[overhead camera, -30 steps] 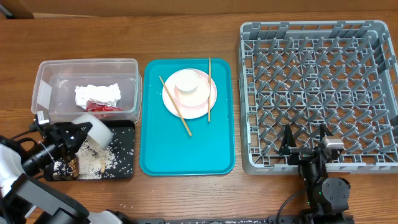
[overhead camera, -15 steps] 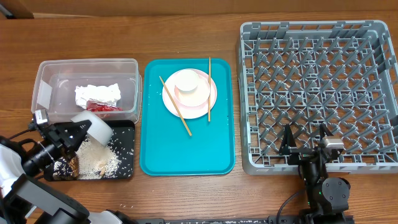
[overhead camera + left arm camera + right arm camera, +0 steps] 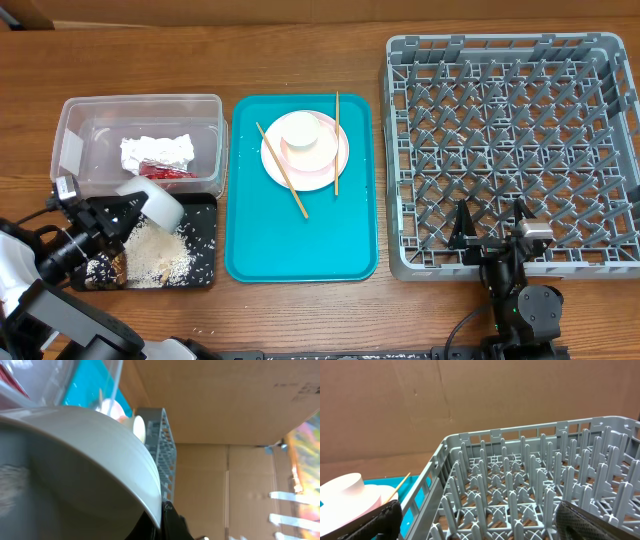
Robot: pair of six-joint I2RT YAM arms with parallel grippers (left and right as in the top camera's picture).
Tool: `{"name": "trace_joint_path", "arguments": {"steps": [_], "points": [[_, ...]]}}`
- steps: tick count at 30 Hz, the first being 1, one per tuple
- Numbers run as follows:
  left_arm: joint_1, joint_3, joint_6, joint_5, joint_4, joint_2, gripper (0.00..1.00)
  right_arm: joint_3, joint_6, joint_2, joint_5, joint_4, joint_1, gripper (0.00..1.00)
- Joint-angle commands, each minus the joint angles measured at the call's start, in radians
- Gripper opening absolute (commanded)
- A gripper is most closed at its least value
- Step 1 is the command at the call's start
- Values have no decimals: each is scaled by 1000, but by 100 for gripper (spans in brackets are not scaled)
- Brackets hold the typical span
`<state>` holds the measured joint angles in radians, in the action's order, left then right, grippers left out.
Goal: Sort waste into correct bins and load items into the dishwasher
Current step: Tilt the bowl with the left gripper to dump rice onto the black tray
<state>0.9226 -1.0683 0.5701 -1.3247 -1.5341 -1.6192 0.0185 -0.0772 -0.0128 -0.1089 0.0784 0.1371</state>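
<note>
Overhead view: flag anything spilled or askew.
Loose rice is scattered over the black tray under the tipped white bowl in the left gripper, and a few grains seem to lie on the table in front of it. Two chopsticks lie uneven across the pink plate.

Glossy white bowl (image 3: 75, 460), grey plastic rack (image 3: 500, 42)

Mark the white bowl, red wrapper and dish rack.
white bowl (image 3: 155, 205), overhead view, on its tilted outer wall.
red wrapper (image 3: 162, 171), overhead view, on its visible middle.
dish rack (image 3: 393, 160), overhead view, on its left rim.
</note>
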Motion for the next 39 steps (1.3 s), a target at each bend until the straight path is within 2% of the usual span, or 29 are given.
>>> {"name": "trace_joint_path", "arguments": {"steps": [1,3,5,9,13,20,35,39], "points": [[-13,2,83,-41,-21,23,4,-10,6,9,-2,-5,-4,100],[-5,2,71,-45,48,22,4,-10,6,9,-2,-5,-4,100],[-4,3,-15,-42,71,20,4,-10,6,9,-2,-5,-4,100],[-30,3,53,-34,26,21,4,-10,6,9,-2,-5,-4,100],[-30,3,-2,-2,65,21,4,-10,6,9,-2,-5,-4,100],[-79,3,11,32,30,21,4,-11,6,9,-2,-5,-4,100],[-320,-10,-3,30,20,60,4,-10,6,9,-2,-5,-4,100],[-392,-10,-60,33,52,78,4,-11,6,9,-2,-5,-4,100]]}}
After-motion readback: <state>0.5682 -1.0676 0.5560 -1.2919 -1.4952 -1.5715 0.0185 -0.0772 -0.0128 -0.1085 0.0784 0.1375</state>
